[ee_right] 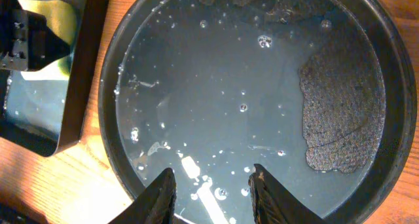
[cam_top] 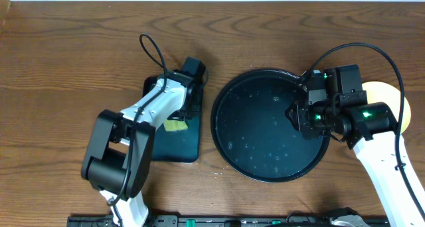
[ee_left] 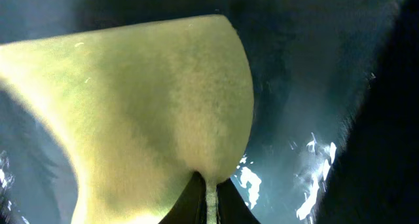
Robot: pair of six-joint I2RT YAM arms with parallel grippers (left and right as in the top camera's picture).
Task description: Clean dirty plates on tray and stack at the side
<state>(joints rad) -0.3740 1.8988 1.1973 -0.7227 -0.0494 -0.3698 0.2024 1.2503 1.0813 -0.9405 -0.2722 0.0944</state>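
The round black tray sits right of centre with a film of water and bubbles on its floor. No plate lies in it. A pale yellow plate rests on the table to the tray's right, mostly hidden by my right arm. My right gripper hovers over the tray's right side, open with nothing between its fingers. My left gripper is down in the teal tray, shut on a yellow sponge, which it pinches at the edge.
The rectangular dark teal tray lies left of the black tray, wet inside, with its wall close to the black rim. Bare wooden table surrounds both. A dark rail runs along the front edge.
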